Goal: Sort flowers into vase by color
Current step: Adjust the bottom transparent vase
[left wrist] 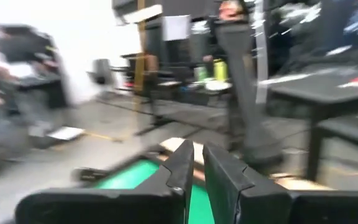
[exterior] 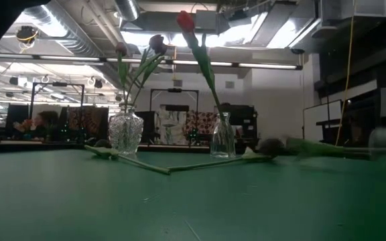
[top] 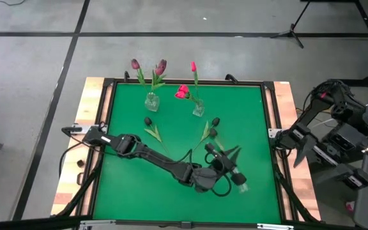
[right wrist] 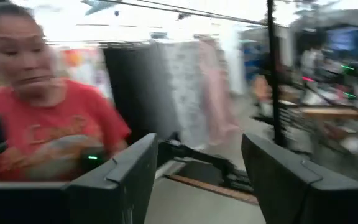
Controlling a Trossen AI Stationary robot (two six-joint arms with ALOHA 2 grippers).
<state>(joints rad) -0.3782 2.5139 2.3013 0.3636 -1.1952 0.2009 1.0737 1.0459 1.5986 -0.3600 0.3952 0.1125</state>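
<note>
Count: three glass vases, seven flowers, two arms.

Two glass vases stand on the green mat: the left vase (top: 151, 101) holds two dusky purple flowers (top: 161, 66), the right vase (top: 199, 109) holds two bright pink flowers (top: 183, 92). Three near-black flowers: two loose on the mat (top: 148, 121), one at the left gripper (top: 225, 165). Two dark arms, the right gripper (top: 301, 153) off the mat. One person (right wrist: 39, 124) in a red shirt shows beyond the table.

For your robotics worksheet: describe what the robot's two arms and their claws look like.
Both arms are dark, jointed and slim. The left arm has black cables looping near its claw. The right arm also trails cables. Each claw has two dark, flat, wedge-shaped fingers. No markings are visible.
</note>
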